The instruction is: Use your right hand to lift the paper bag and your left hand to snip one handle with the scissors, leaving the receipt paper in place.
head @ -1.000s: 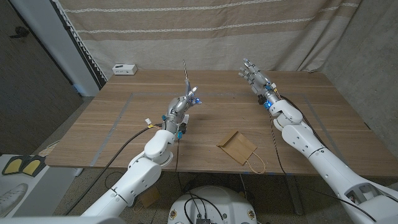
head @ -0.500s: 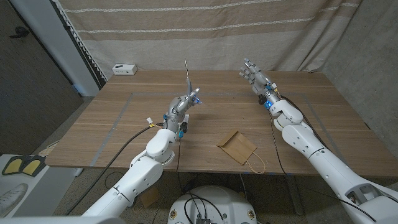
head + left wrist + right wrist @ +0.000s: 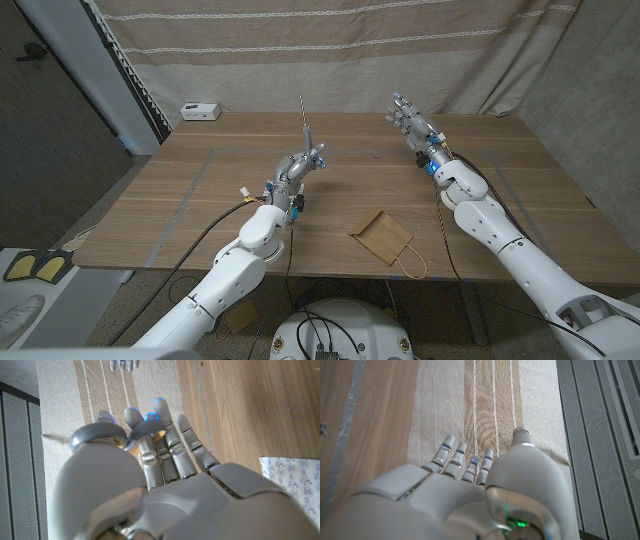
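The brown paper bag [image 3: 379, 234] lies flat near the table's front edge, its twine handle [image 3: 411, 263] hanging past the edge. My left hand [image 3: 300, 167] is raised over the table's middle, left of the bag, and grips the scissors [image 3: 305, 122], whose thin blades point up and away. In the left wrist view my left hand [image 3: 150, 455] curls its fingers around the scissors' handle [image 3: 156, 436]; a white printed receipt paper [image 3: 292, 467] lies on the wood beside it. My right hand [image 3: 411, 122] is held up over the far right of the table, fingers spread, holding nothing.
A small white box [image 3: 200, 110] sits at the table's back left corner. A striped beige curtain [image 3: 330, 50] hangs right behind the table. Bare wood lies between my two hands and the bag.
My left hand has shifted slightly to the right with the scissors. The right hand and the bag have not moved.
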Robot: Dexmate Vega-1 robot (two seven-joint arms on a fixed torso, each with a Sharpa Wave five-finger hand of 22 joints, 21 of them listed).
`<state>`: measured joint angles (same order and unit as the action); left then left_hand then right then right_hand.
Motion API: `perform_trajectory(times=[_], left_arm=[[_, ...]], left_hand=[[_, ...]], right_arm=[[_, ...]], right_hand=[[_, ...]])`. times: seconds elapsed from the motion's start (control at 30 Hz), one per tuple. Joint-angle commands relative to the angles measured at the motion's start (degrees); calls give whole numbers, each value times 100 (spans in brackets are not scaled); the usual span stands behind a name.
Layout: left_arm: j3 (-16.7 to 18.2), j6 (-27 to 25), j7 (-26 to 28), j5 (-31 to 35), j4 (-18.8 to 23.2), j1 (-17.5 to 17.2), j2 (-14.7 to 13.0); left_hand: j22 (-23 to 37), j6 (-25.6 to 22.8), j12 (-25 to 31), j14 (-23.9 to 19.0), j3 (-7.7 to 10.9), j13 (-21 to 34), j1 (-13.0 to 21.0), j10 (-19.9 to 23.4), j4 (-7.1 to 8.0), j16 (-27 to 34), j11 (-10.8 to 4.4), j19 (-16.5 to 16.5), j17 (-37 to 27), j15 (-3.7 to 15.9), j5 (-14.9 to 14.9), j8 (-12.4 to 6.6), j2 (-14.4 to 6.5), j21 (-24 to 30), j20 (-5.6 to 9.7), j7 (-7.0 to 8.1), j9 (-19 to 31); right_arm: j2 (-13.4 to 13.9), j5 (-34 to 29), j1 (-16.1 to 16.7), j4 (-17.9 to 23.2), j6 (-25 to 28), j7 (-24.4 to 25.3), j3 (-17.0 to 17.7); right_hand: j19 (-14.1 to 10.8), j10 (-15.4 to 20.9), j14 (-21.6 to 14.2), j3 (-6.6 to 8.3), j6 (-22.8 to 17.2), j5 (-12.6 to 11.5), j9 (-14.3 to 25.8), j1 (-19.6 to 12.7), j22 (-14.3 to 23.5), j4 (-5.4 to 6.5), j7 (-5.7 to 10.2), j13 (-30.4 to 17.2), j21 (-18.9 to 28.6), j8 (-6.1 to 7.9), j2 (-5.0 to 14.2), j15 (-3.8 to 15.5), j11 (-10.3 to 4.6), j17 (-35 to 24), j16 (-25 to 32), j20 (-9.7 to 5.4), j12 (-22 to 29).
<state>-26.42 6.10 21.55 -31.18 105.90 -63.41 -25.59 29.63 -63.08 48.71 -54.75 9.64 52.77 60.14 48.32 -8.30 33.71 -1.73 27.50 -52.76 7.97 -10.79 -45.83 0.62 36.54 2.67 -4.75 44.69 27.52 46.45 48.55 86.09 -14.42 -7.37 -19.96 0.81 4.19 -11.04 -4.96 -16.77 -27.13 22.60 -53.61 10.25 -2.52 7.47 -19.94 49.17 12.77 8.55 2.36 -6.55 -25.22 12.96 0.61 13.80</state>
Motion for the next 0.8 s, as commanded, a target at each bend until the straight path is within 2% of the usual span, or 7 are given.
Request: perform_trajectory(times=[0.03, 0.57, 0.7, 0.8], left_arm=[[-99, 276, -381, -115, -282, 174, 137], [-57, 425, -648, -396, -198, 107, 117], [-61, 721, -910, -495, -372, 116, 187], [-90, 944, -1357, -680, -630, 204, 218]], left_hand=[[17, 1232, 543, 43, 46, -27, 267, 988, 39, -34, -1016, -46, -52, 514, 3, 39, -380, 52, 549, 1322, -91], [17, 1114, 543, -33, 132, -26, 168, 1119, 39, -93, -1017, -61, -201, 516, -11, 9, -366, 115, 520, 1305, -71], [15, 943, 492, -112, 174, -134, 91, 1212, 71, -141, -1001, -121, -203, 511, -16, -20, -405, 125, 526, 1229, -128], [14, 933, 495, -120, 189, -173, 41, 1315, 65, -233, -1016, -195, -154, 509, -19, -41, -369, 127, 567, 1256, -94]], right_arm=[[72, -77, 19, 120, 18, 80, 1], [99, -83, 21, 181, 94, 133, -16], [102, -79, 17, 199, 137, 171, -19], [108, -100, 14, 209, 151, 197, -27]], right_hand=[[-1, -39, 29, -19, 9, -22, -3, 15, 17, -37, 39, 7, -10, 25, 9, 469, -38, 3, 34, 49, 60], [-3, -40, 38, -17, 14, -24, -3, 16, 18, -45, 36, 13, -37, 28, 14, 463, -34, 23, 37, 67, 69], [1, -42, 40, -17, -3, -25, -5, 16, 19, -47, 33, 15, -45, 34, 15, 465, -34, 27, 38, 75, 71], [-1, -42, 39, -16, 6, -26, -6, 15, 19, -51, 33, 17, -52, 31, 15, 460, -17, 33, 40, 74, 73]])
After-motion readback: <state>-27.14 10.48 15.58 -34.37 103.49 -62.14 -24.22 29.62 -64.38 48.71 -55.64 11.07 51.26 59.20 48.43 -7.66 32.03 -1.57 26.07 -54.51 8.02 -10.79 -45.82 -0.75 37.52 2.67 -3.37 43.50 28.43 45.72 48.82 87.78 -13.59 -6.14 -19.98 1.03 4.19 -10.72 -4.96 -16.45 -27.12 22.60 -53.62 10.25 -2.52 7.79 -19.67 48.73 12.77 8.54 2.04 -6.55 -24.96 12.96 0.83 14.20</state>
